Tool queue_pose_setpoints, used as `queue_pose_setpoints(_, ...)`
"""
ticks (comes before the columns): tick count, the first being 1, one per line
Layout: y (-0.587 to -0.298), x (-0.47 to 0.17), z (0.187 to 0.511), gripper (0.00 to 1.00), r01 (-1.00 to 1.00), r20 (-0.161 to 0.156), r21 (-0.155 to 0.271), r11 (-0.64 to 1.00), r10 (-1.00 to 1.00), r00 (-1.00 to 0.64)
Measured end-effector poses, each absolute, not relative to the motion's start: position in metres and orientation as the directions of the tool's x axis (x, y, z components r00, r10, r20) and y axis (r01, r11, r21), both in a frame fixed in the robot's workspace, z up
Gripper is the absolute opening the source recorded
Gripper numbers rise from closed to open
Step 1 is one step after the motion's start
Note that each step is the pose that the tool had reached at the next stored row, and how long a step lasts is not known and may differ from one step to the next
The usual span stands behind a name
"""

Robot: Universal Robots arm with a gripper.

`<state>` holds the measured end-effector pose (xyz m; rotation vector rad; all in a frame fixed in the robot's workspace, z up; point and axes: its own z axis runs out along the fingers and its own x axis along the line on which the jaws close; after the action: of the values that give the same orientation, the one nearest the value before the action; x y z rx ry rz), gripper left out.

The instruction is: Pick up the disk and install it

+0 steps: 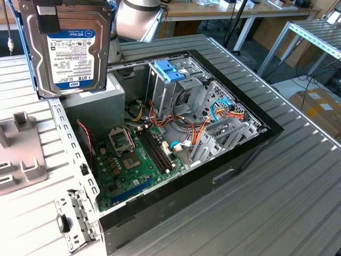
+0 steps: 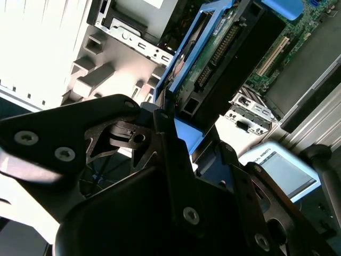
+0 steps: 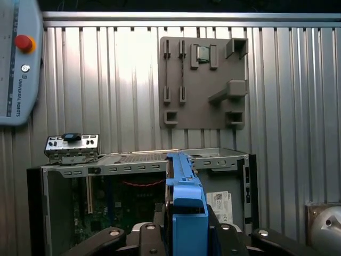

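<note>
At the exterior view's left, the hard disk [image 1: 68, 50] hung in the air, upright, with its white label facing the camera, high over the left edge of the open computer case [image 1: 213, 176]. The gripper [image 3: 185, 228] was clenched on the disk's blue-framed end, so the long axis ran straight out from the fingers, down toward the case. The drive cage [image 1: 173, 80] with light-blue handles stood further toward the exterior view's right, lower and well apart from the disk.

The disk [image 1: 68, 48] runs off the exterior view's top edge; in the second wrist view the gripper [image 2: 184, 125] hides its held end.
</note>
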<state>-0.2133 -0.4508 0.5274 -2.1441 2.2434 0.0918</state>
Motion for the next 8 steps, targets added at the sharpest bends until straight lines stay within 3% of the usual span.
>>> queue_pose_setpoints(8,-0.4541,-0.2105,0.5259,0.37,-0.999,-0.068,0.017,0.045,-0.997,-0.046)
